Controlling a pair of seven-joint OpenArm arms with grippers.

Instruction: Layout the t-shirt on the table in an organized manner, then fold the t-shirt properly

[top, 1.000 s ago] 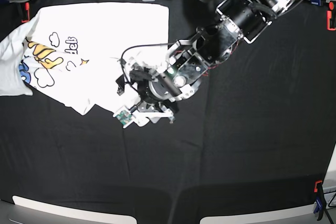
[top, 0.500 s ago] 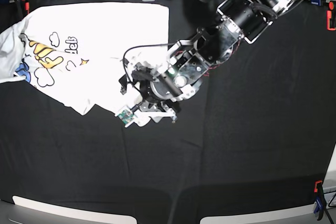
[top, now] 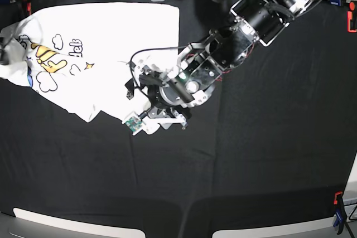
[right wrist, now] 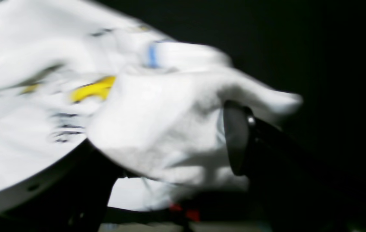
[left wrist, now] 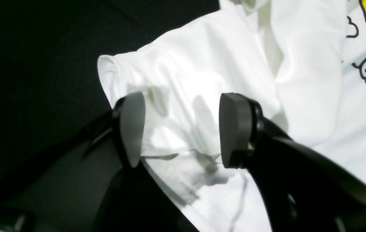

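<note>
The white t-shirt [top: 111, 37] lies print up at the far left of the black table [top: 251, 165], its left part bunched over the blue and yellow print. My left gripper [left wrist: 183, 129] stands open over the shirt's near right corner [top: 139, 90]. Its two pads [left wrist: 234, 129] straddle plain white cloth without pinching it. In the blurred right wrist view, a bunch of the shirt [right wrist: 157, 129] sits between the fingers of my right gripper [right wrist: 170, 145]. One dark pad [right wrist: 234, 141] shows beside the cloth and the other finger is covered.
The left arm [top: 256, 15] reaches in from the top right corner. Orange clamps sit at the right edge [top: 351, 20], the near right corner [top: 337, 199] and the far left [top: 28, 9]. Pale panels [top: 56, 221] line the near edge.
The shirt's left part, which hung down toward the left edge, has been drawn up and over the print. The left arm has hardly moved.
</note>
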